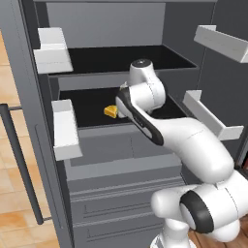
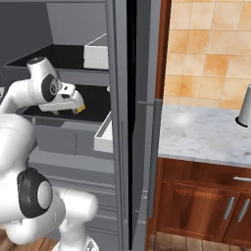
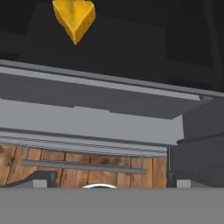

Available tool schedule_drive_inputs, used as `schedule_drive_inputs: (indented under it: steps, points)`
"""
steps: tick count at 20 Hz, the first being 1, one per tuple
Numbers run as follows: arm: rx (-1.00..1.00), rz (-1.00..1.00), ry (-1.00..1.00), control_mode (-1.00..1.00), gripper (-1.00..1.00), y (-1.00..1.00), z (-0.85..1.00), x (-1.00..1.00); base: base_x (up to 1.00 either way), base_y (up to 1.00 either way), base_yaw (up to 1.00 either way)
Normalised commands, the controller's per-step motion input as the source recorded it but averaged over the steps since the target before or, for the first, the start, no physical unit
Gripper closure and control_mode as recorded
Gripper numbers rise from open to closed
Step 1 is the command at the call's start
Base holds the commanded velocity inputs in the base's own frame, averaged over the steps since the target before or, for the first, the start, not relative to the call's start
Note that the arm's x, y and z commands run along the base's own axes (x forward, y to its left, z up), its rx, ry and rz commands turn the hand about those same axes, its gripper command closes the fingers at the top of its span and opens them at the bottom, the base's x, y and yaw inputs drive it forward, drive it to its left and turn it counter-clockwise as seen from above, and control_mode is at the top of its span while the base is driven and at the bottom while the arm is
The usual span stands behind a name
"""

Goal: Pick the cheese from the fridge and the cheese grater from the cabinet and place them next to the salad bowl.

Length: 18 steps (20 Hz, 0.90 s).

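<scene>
The cheese (image 1: pixel 111 112) lies on a black shelf inside the fridge (image 1: pixel 121 36), a small yellow-orange wedge resting on the shelf floor near its front edge. In the left base view it sits just at 9 o'clock of the arm's wrist, and the white forearm hides whatever lies to its right. In the right base view only an orange sliver (image 2: pixel 81 107) peeks out at the 4 o'clock corner of the white hand, the rest covered by the hand itself. In the hand view the wedge (image 3: pixel 74 17) hangs at 11 o'clock, its upper part cut off by the frame edge, its point aimed toward the grey shelf lip below.

The gripper (image 3: pixel 107 183) is released: its two dark finger tips stand far apart at 7 and 5 o'clock of the hand view, mostly sunk behind the bottom band, and nothing lies between them. The cheese is well apart from them, untouched. In both base views the fingers themselves are hidden behind the wrist, so their spread cannot be read there.

White door bins (image 1: pixel 65 128) line the open doors, the upper right one cut by the frame. Grey drawers (image 1: pixel 121 193) sit below the shelf, partly masked by the arm. On the marble counter (image 2: pixel 201 132) at 3 o'clock of the right base view, a grey object is cropped at the edge and hard to identify.
</scene>
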Motion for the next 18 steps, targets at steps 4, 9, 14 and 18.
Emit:
schedule_drive_inputs:
  steps: [4, 9, 14, 18]
  points:
    - [0.05, 0.00, -0.02, -1.00, -1.00, 0.16, -0.01, 0.53, 0.00, 0.00, 0.00]
    - [0.08, 0.00, 0.00, -1.00, -1.00, 0.11, -0.03, 0.50, 0.00, 0.00, 0.00]
    - [0.08, -0.01, 0.00, -1.00, -1.00, 0.12, -0.06, 0.43, 0.00, 0.00, 0.00]
    - [0.02, -0.02, 0.00, -1.00, -1.00, 0.17, -0.15, 0.30, 0.00, 0.00, 0.00]
